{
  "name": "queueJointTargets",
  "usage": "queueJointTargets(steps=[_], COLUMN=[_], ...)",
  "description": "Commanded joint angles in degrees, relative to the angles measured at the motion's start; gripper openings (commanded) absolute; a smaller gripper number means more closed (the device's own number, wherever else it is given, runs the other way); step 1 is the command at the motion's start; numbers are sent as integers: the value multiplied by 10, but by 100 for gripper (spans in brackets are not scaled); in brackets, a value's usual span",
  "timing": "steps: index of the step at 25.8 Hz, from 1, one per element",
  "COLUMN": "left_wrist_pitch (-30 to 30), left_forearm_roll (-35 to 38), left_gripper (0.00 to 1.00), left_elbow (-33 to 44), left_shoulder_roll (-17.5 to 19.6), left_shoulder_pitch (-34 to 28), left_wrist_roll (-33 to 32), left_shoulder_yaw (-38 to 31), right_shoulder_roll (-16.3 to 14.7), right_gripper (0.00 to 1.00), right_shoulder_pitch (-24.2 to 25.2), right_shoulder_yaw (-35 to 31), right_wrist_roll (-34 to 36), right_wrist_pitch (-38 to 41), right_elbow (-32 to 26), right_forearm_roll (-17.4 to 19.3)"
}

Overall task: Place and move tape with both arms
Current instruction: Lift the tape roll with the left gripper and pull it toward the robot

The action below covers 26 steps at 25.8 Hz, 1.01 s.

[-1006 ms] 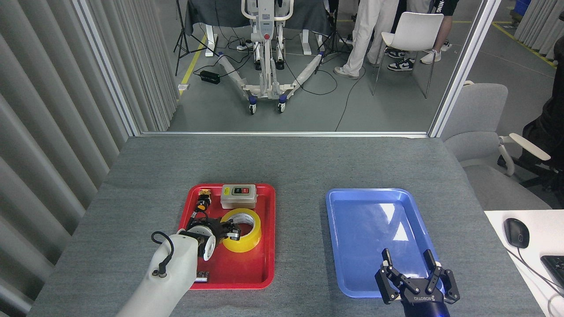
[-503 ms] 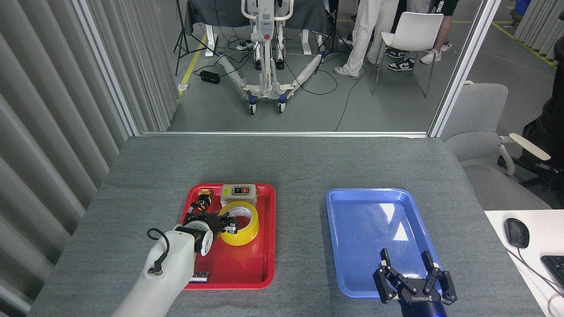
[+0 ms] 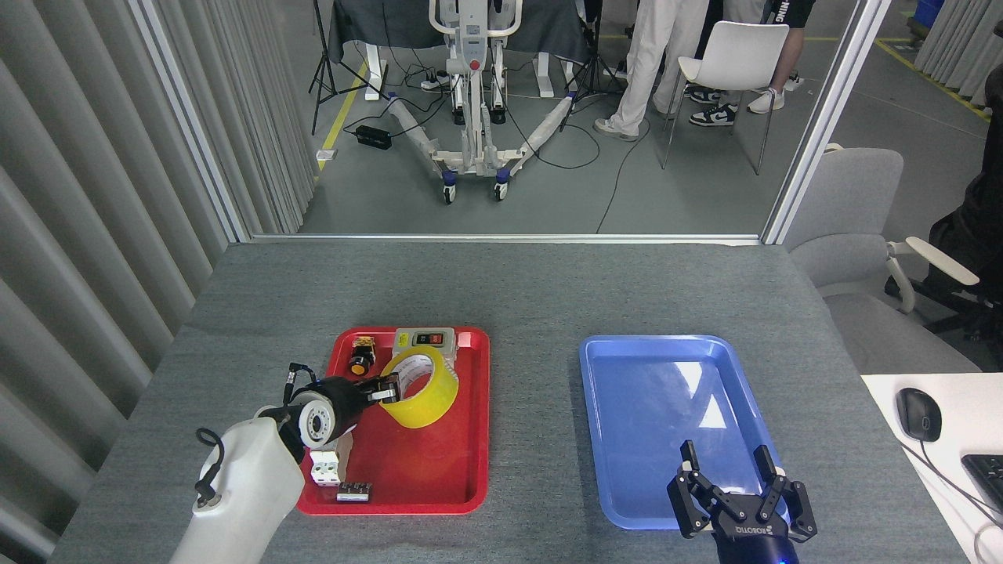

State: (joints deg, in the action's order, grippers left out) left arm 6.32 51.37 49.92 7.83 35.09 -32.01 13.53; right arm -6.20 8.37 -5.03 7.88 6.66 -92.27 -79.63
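Note:
The tape (image 3: 421, 389), a wide yellow roll with a white core, is tilted up on its edge above the red tray (image 3: 462, 439). My left gripper (image 3: 384, 389) is shut on the roll's near-left rim, with the white left arm coming in from the lower left. My right gripper (image 3: 733, 470) stands open over the near edge of the blue tray (image 3: 666, 392), with nothing between its fingers.
The red tray also holds a grey switch box (image 3: 427, 338), a small black and orange part (image 3: 361, 362), a white block (image 3: 324, 468) and a small dark part (image 3: 354, 491). A mouse (image 3: 917, 413) lies on a white desk at right.
My left gripper has lifted the tape off the red tray's floor and tipped it up on edge, while the arm drew back to the left. The right gripper stayed put.

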Motion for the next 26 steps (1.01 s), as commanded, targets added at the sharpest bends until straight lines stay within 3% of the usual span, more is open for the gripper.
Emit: queueJointTargets(steps=[1, 6, 8, 14, 19, 26], left_wrist_pitch=[42, 106, 113, 56, -36, -34], left_forearm_roll=[-110, -191, -265, -299, -317, -471], left_gripper=[3, 3, 3, 3, 3, 12], left_elbow=[52, 120, 144, 214, 249, 350], left_shoulder_roll=[12, 18, 14, -11, -41, -49], left_shoulder_pitch=[-39, -95, -123, -162, -188, -282], left_wrist_roll=[-53, -107, -147, -168, -168, -218], left_shoulder_yaw=[-39, -86, -103, -115, -134, -160], right_shoulder_roll=[1, 0, 0, -6, -51, -51], right_gripper=[100, 100, 100, 100, 100, 100], right_shoulder_pitch=[1, 7, 12, 13, -8, -13], right_shoulder_yaw=[1, 5, 6, 8, 4, 7], right_wrist_roll=[0, 0, 1, 3, 2, 5], right_wrist_pitch=[-12, -16, -14, -17, -11, 8], right_elbow=[-3, -2, -2, 8, 46, 49], right_forearm_roll=[0, 0, 0, 1, 0, 2])
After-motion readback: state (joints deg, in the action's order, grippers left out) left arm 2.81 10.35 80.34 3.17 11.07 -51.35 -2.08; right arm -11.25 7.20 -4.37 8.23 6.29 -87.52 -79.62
